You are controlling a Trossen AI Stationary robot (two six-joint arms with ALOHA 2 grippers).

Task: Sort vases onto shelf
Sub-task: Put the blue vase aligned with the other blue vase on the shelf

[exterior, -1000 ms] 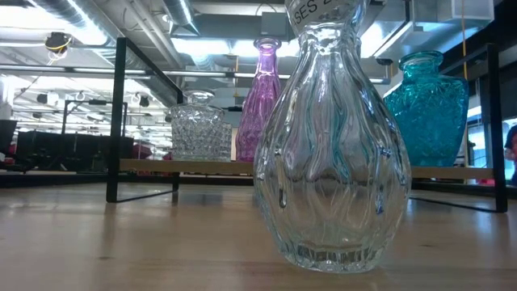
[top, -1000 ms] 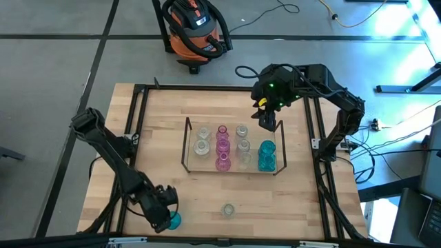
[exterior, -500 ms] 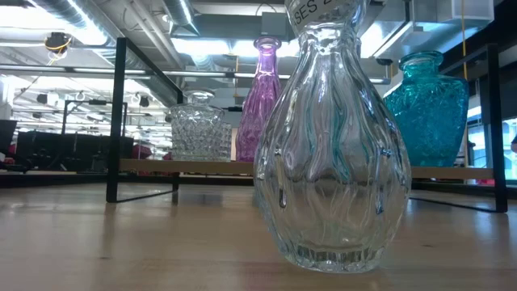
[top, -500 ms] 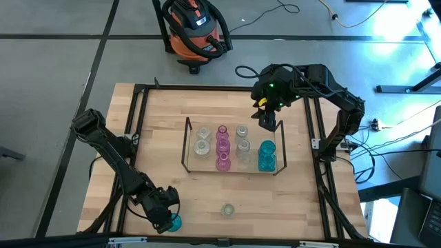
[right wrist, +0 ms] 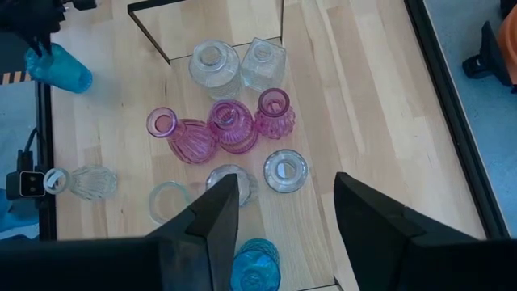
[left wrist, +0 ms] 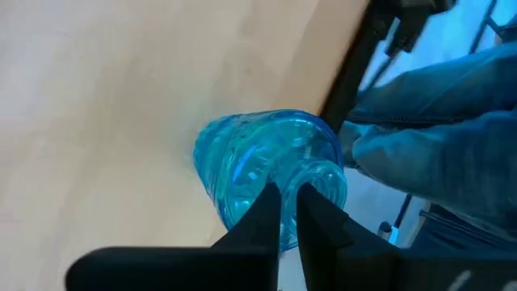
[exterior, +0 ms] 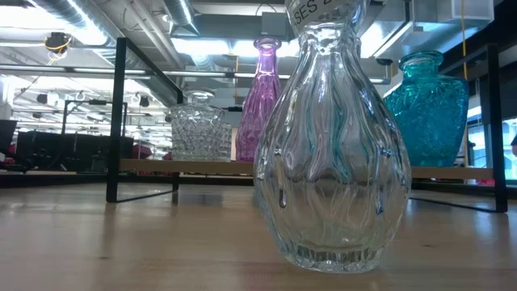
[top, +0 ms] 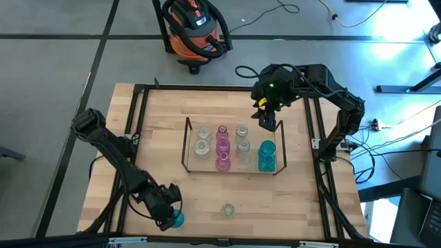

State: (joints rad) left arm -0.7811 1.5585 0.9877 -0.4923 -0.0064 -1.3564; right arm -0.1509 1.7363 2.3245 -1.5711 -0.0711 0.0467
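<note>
high view: left pincer (top: 170,216) shifted rightward

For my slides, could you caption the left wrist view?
Left gripper closed on the neck of a teal vase on the wooden table.

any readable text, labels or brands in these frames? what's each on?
"SES 2", cut off by the picture's top edge: white tag at the neck of the clear vase nearest the low camera.
Orange shop vacuum: dark label, too small to read.
Nothing else legible.
</note>
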